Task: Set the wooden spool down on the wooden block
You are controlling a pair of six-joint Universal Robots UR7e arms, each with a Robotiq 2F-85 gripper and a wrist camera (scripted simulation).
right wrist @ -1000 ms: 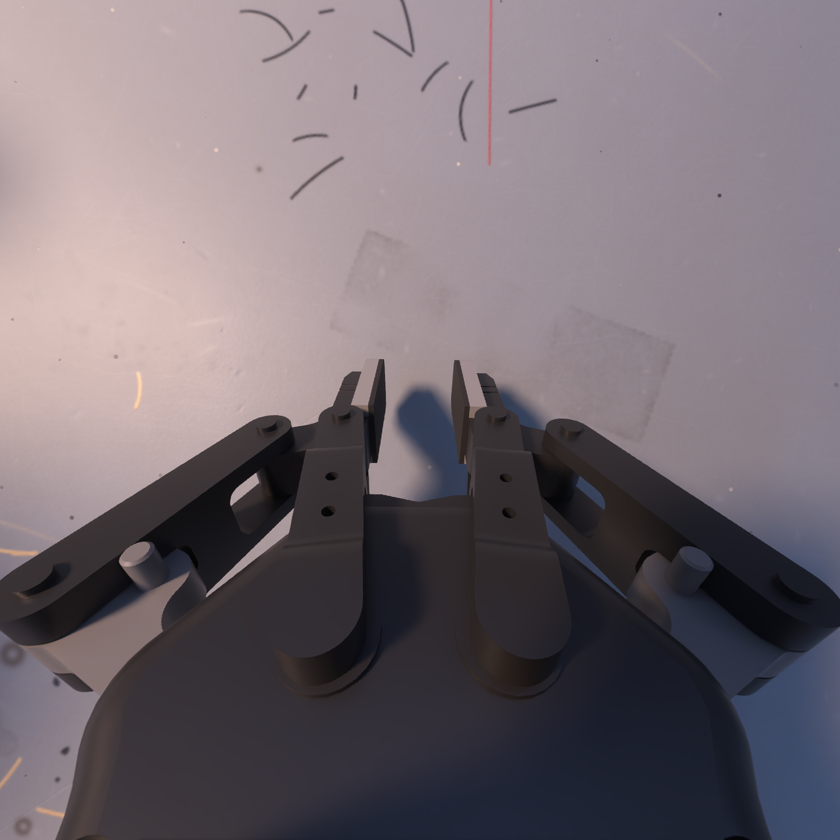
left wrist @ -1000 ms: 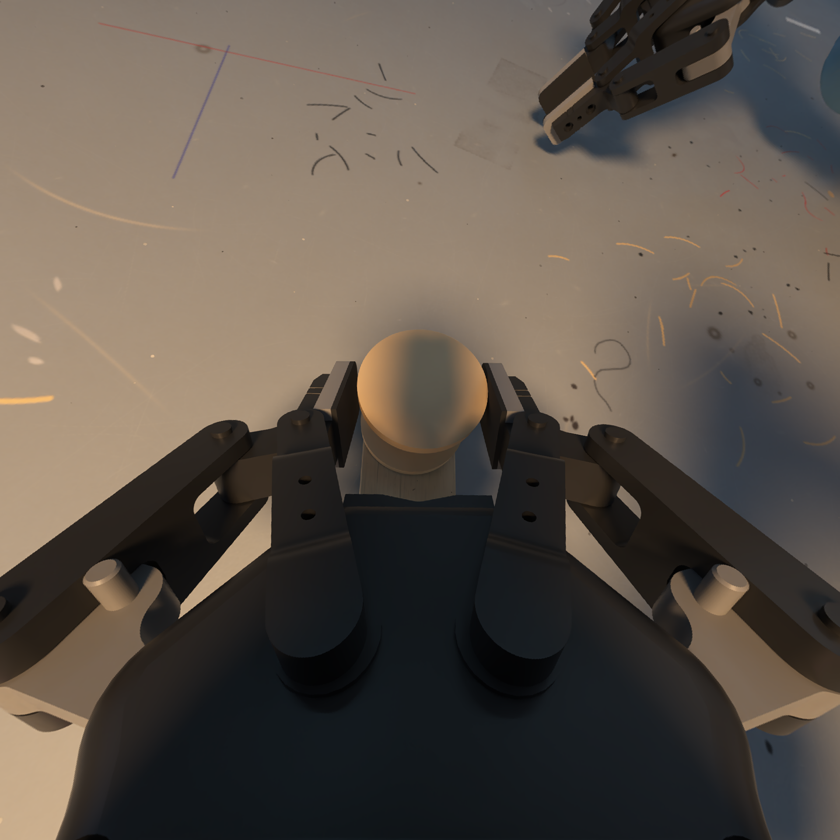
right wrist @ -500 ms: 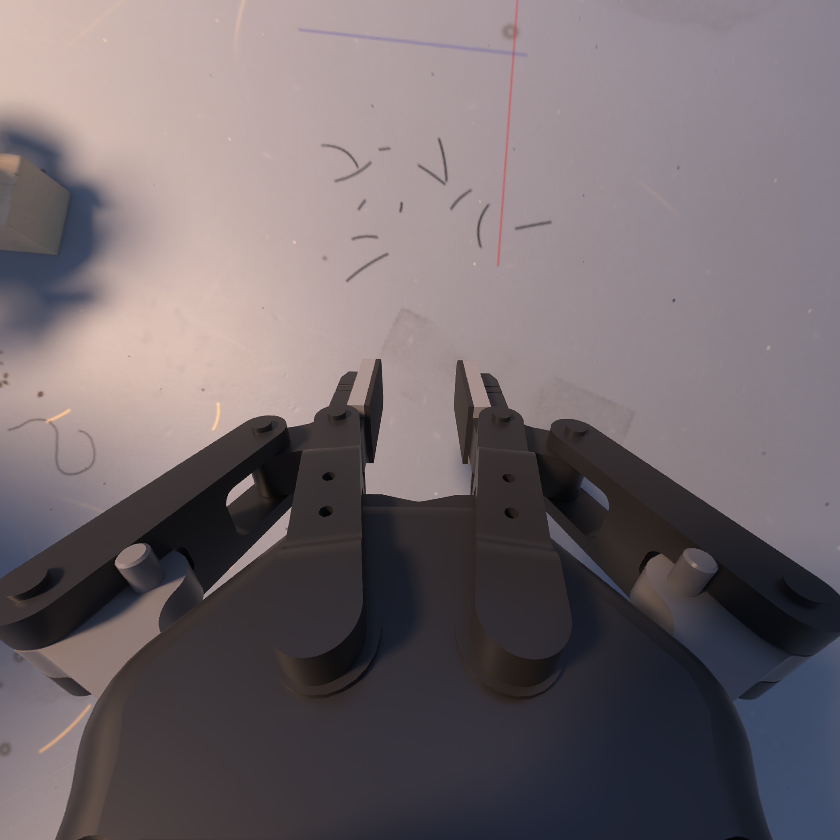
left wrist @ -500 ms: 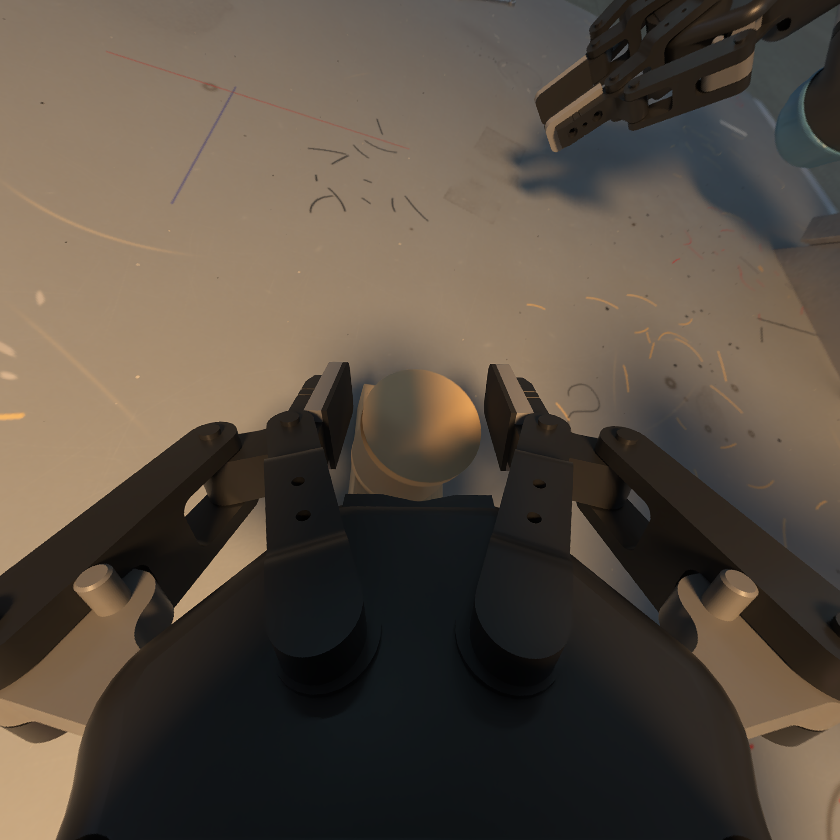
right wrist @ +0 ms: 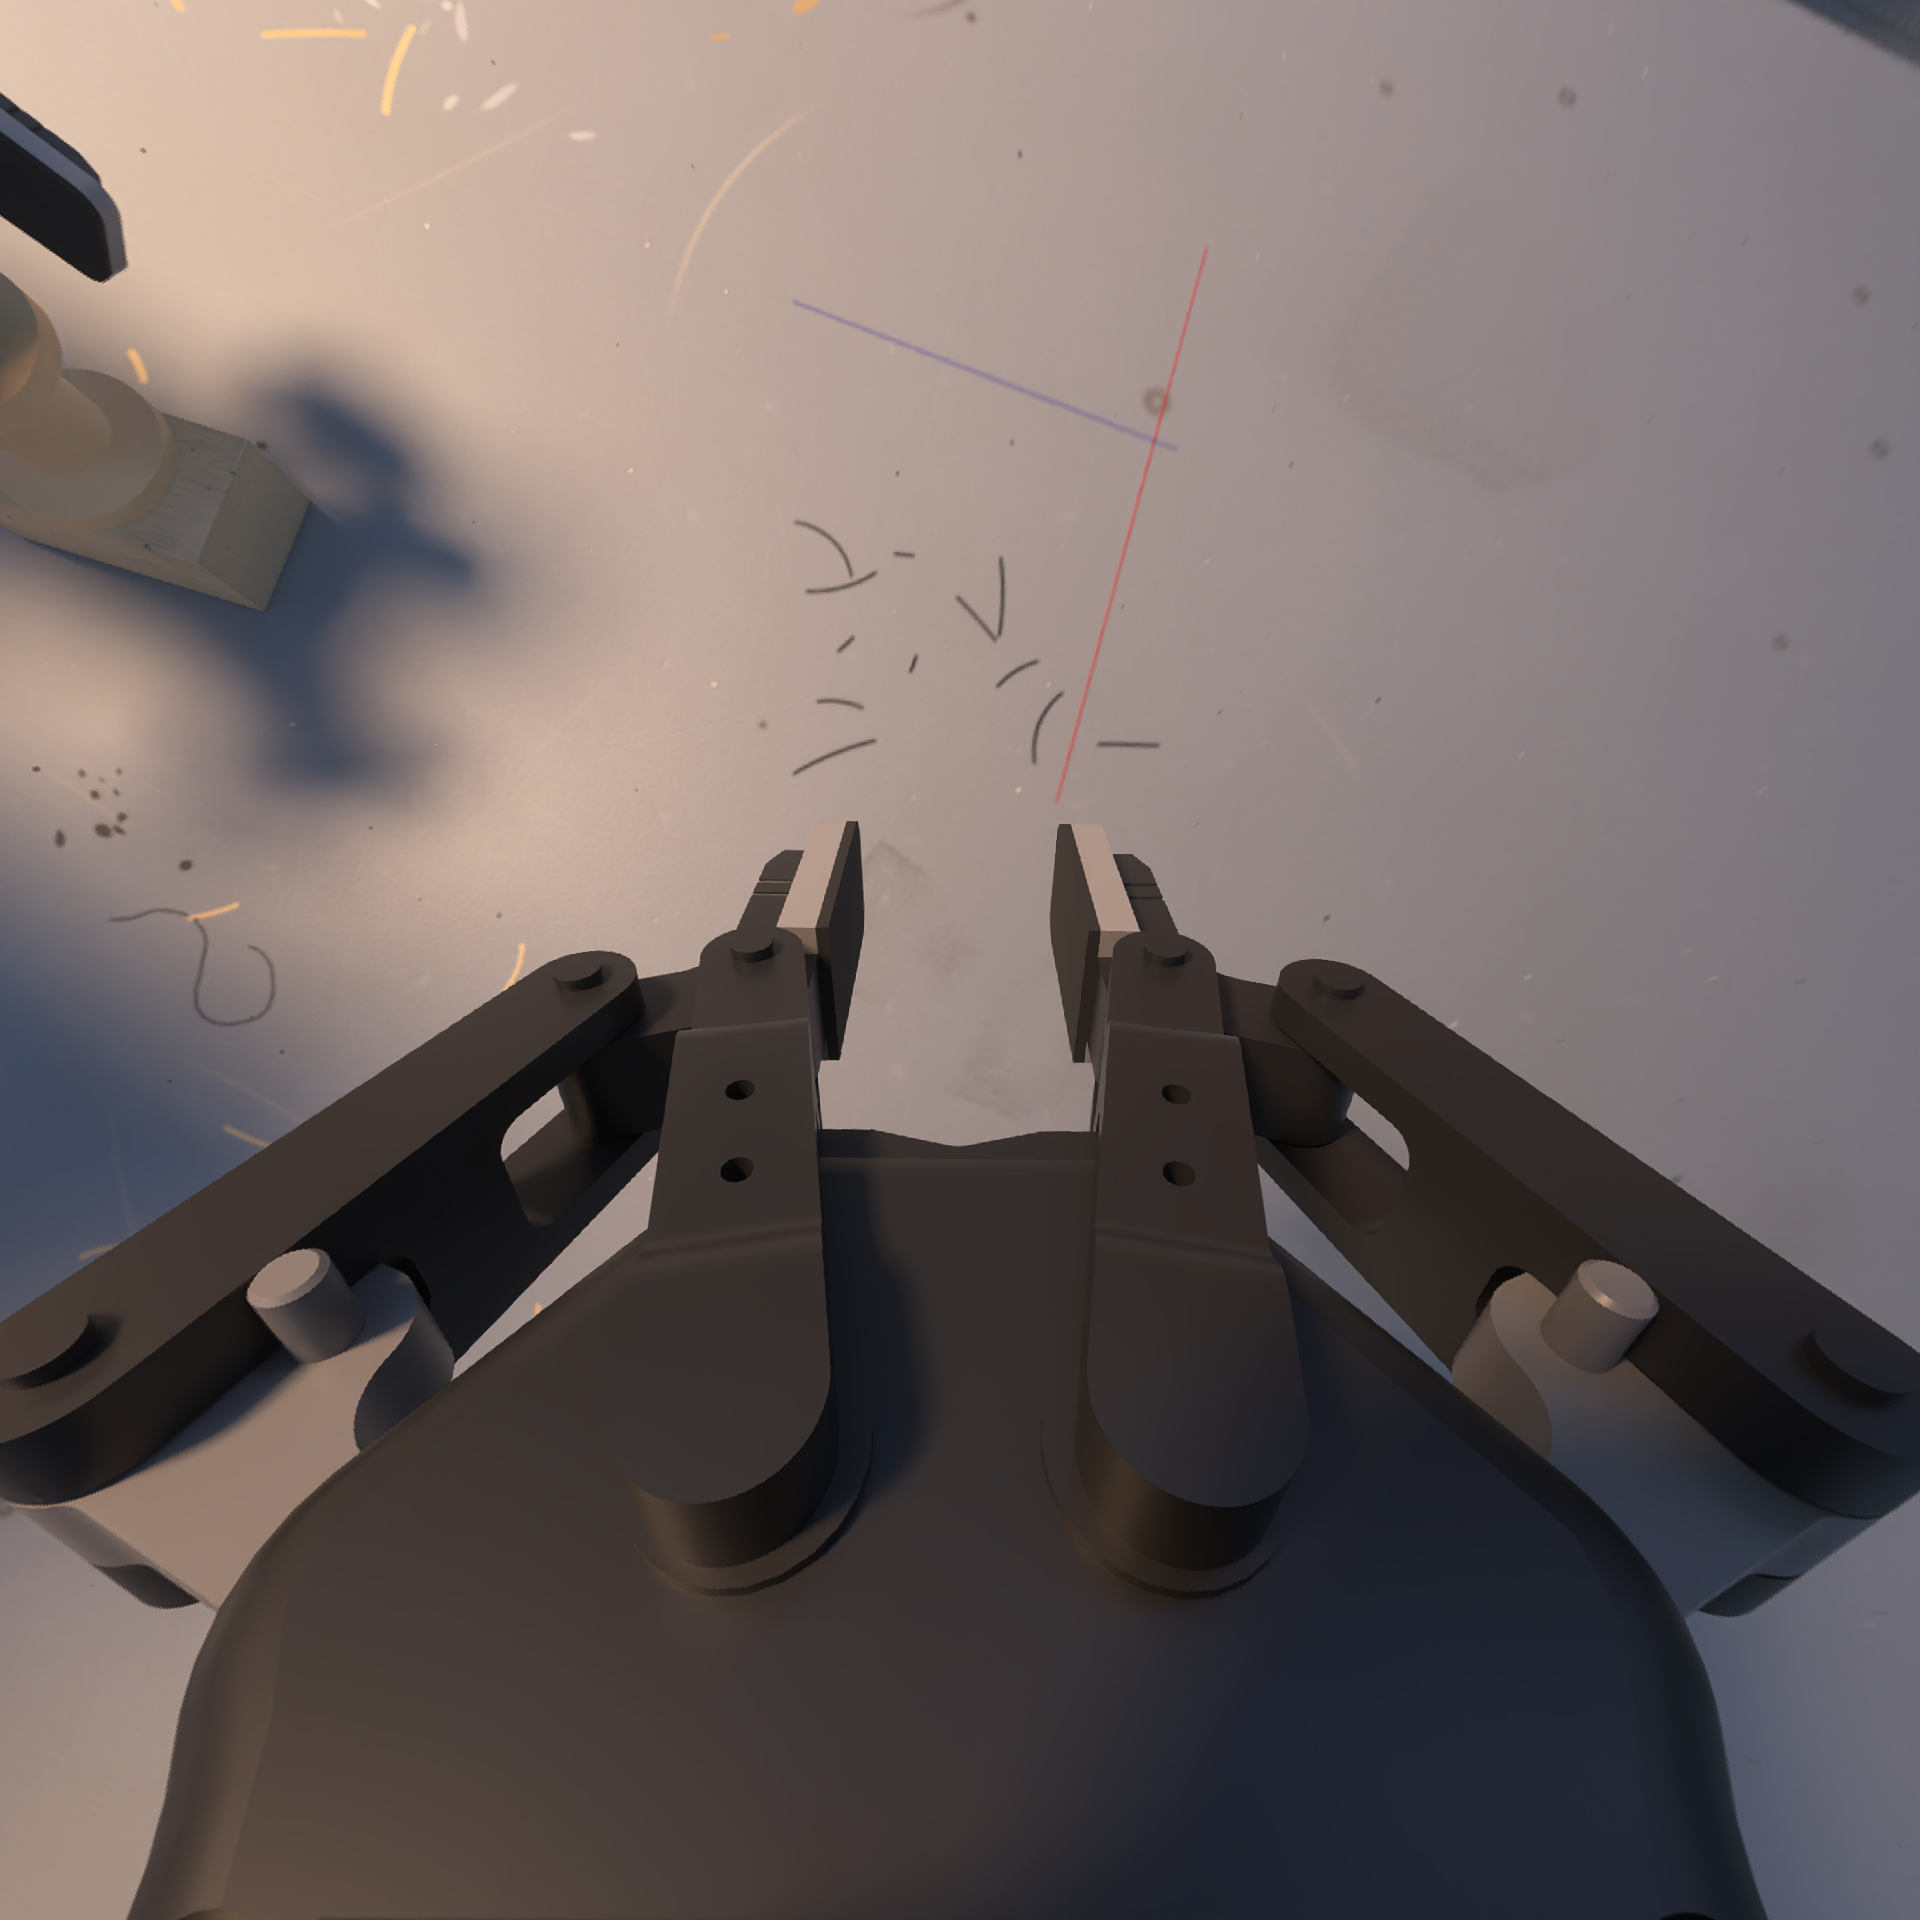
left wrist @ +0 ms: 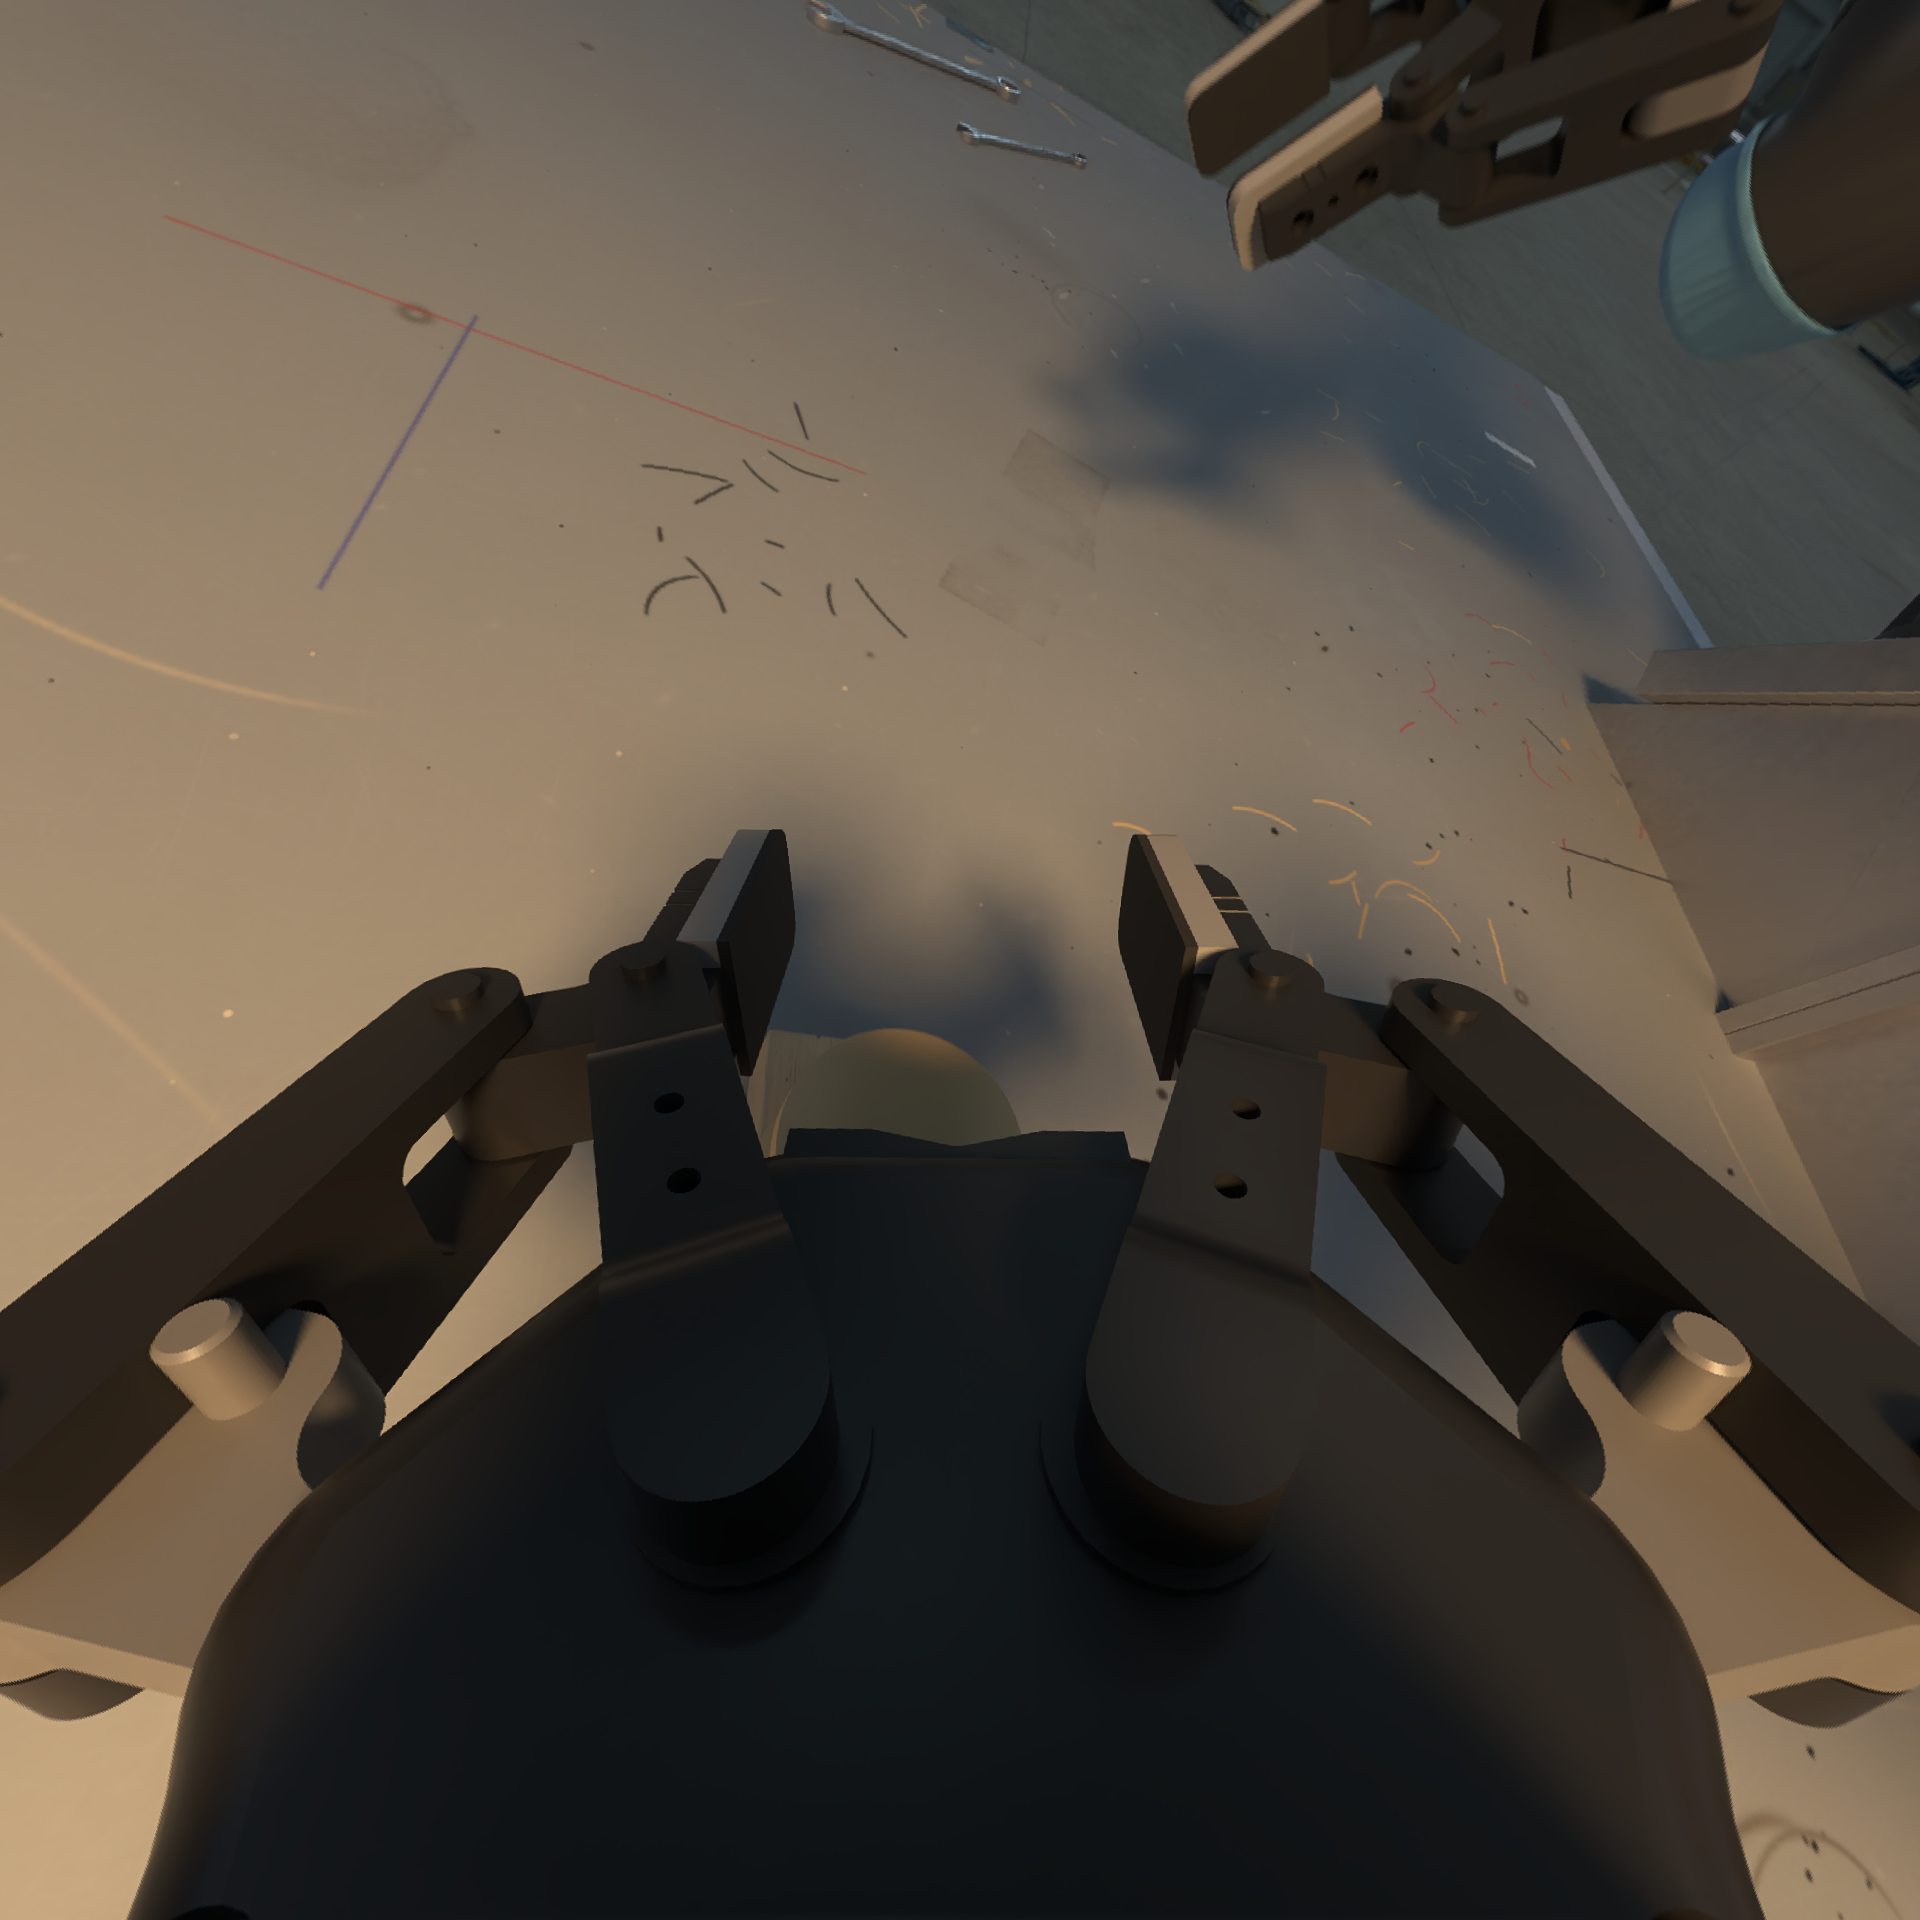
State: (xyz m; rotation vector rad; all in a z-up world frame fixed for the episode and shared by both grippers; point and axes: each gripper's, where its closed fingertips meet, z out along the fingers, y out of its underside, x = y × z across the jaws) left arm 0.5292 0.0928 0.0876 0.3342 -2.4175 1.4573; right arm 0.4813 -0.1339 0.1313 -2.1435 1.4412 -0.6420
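Left pincer [left wrist: 956, 935] spread wide, holding nothing; wooden spool [left wrist: 894, 1081] sits low centre of the left wrist view, just behind the fingertips. In the right wrist view, upper left, wooden spool [right wrist: 52, 405] stands on wooden block [right wrist: 197, 520], apparently placed. Right pincer [right wrist: 956, 914] parted and empty over bare tabletop [right wrist: 1455, 623].

Step judged: clear away. Best to lift the left pincer straight up, jaws kept wide, so neither pad clips the spool's top.

Room: tabletop is bare mid-frame; its edge runs at the upper right of the left view, with two wrenches [left wrist: 1023, 145] lying at top centre.
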